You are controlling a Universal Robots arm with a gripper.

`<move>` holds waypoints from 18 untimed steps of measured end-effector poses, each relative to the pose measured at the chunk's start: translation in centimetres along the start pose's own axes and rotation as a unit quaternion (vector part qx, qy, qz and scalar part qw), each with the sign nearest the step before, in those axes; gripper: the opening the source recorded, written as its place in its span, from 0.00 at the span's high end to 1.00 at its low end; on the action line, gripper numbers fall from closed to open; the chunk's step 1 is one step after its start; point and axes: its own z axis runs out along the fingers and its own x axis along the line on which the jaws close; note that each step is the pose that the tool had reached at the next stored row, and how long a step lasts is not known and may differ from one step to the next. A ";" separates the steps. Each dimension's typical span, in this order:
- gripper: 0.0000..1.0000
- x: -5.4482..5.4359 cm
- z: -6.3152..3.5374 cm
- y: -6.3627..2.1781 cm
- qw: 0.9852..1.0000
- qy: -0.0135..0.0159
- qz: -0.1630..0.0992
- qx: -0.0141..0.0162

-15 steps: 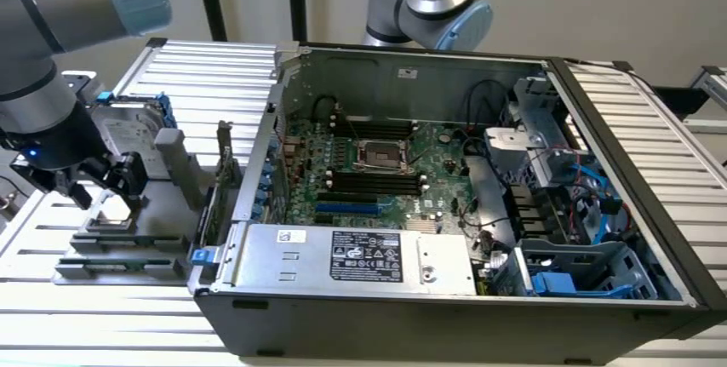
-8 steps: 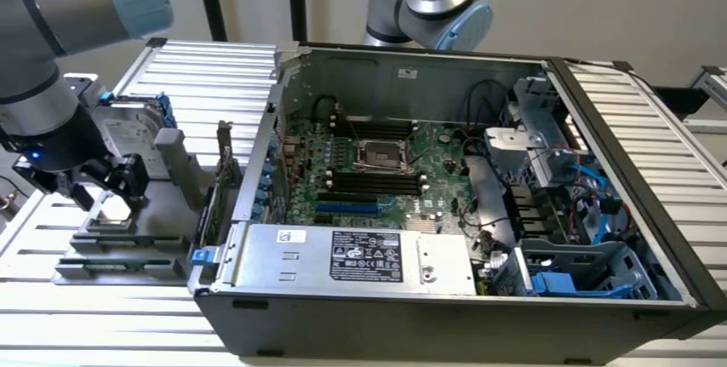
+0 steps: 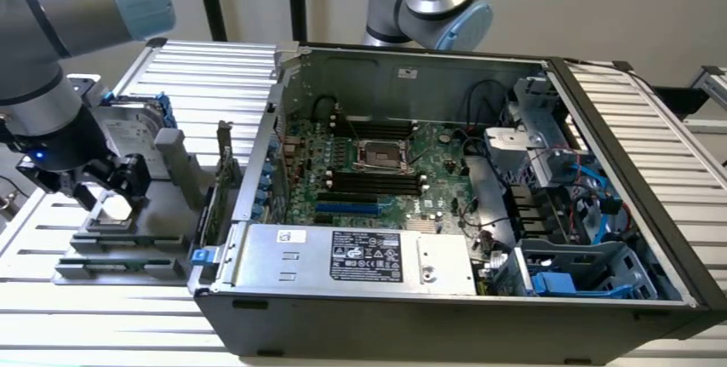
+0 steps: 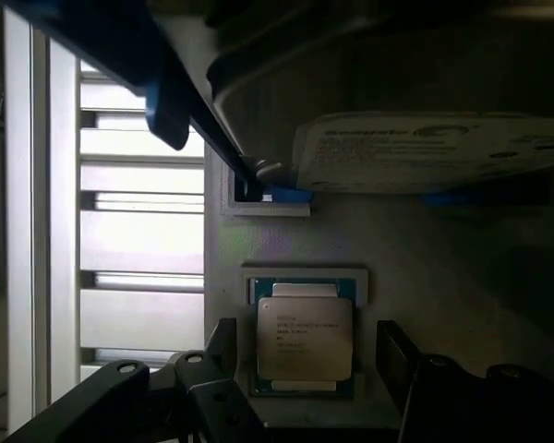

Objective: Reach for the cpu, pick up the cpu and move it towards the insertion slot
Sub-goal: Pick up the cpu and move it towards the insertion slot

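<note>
The cpu, a small square chip with a silvery top and blue-green rim, lies flat in a recess of a grey holder at the exterior view's left. My gripper hangs right over the cpu. In the wrist view the gripper is open. Its two dark fingers stand on either side of the chip with a small gap on each side. The insertion slot, a square socket with a shiny frame, sits on the green motherboard inside the open computer case, well to the exterior view's right of the gripper.
The open computer case takes up the middle of the slatted metal table. A silver hard drive with blue frame stands just behind the holder, close over the chip. A second arm rises behind the case.
</note>
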 end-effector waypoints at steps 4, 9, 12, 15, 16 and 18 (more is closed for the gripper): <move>0.29 0.0 0.14 0.02 1.000 0.000 0.000 0.000; 0.29 0.0 0.28 0.02 1.000 0.000 0.000 0.000; 0.29 0.0 0.36 0.01 1.000 0.000 0.000 0.001; 0.29 0.0 0.42 0.01 1.000 0.000 0.000 0.001; 0.29 0.0 0.43 0.01 1.000 0.000 0.000 0.001; 0.29 0.0 0.47 0.01 1.000 0.000 0.000 0.001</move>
